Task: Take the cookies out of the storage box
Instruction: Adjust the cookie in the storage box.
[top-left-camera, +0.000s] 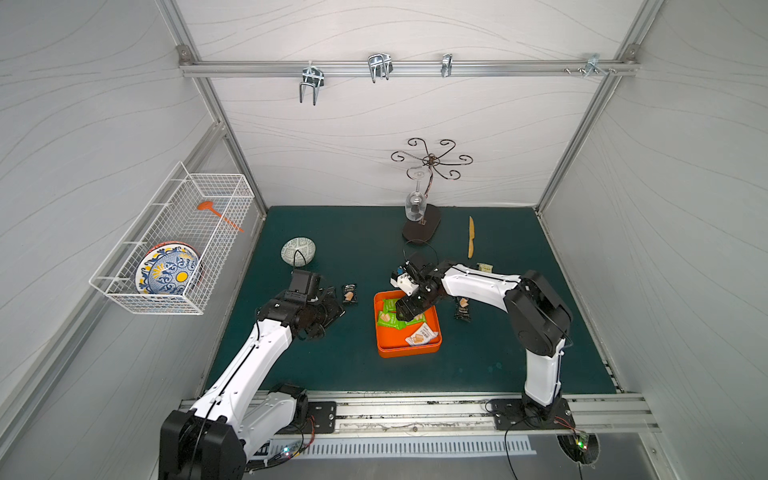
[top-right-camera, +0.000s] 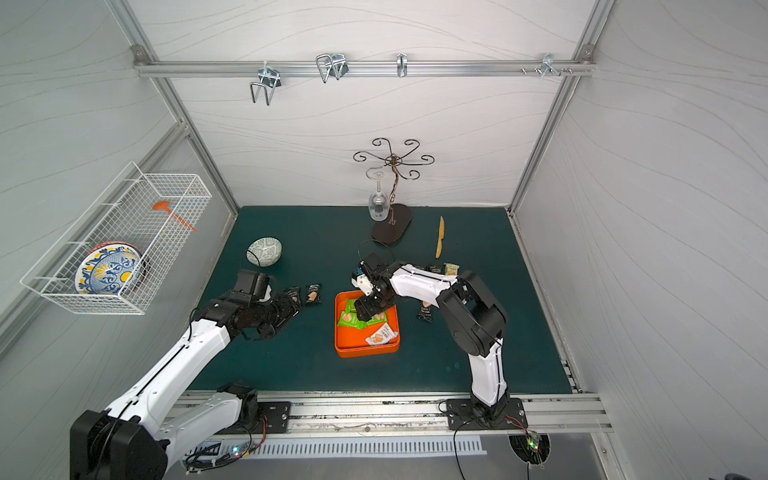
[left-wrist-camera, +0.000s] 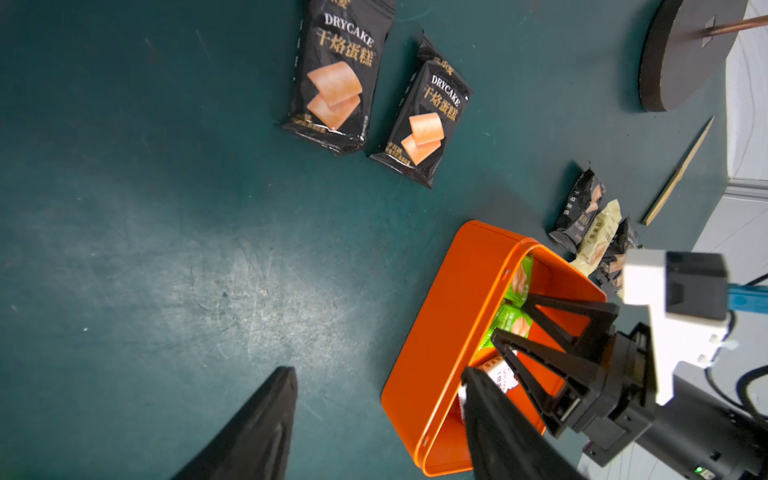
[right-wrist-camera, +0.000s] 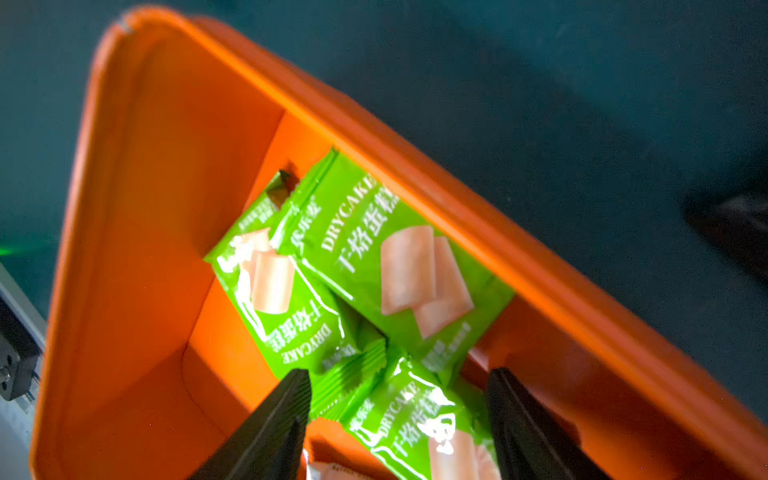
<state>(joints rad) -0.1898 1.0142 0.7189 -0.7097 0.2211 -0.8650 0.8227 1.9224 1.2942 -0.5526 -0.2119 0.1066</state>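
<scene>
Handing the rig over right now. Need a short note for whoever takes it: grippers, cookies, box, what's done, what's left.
Left gripper: open, empty, low over the mat beside the box.
Right gripper: open, down inside the box, fingers either side of a green packet, not closed on it.
Done: two black packets lie on the mat near the left gripper, one black packet lies right of the box, and a small pile lies further back on that side.
Left: at least three green packets and one white packet are in the box, and need lifting out.
</scene>
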